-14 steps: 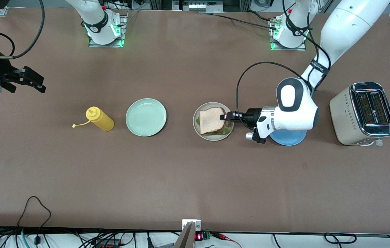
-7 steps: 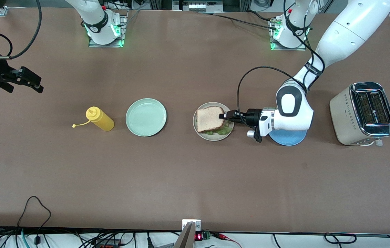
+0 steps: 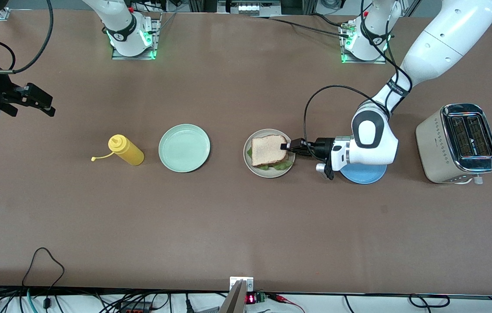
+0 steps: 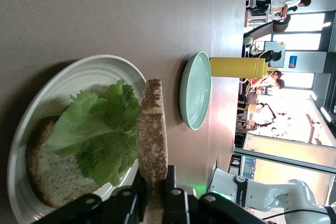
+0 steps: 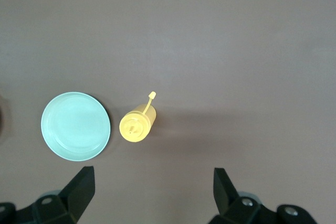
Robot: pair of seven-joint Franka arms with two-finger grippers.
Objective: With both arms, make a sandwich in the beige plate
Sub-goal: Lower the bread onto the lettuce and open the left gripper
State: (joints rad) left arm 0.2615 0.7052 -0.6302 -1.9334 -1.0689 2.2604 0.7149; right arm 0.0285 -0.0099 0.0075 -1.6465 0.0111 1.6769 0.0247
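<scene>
Left wrist view shows my left end effector pinching the top bread slice on edge (right end effector wide open, idle) above lettuce on the beige plate.

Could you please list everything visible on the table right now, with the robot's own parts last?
Sandwich: one; brown bread, green lettuce; on the beige plate, top slice pinched by the left gripper.
Beige plate: one; mid-table.
Mint-green plate: one; beside the beige plate, toward the right arm's end.
Mustard bottle: one; yellow; beside the mint-green plate.
Blue plate: one; under the left arm's wrist.
Toaster: one; cream and chrome; left arm's end.
Left gripper: black; at the sandwich's edge.
Right gripper: black, open; waiting over the right arm's end of the table.
</scene>
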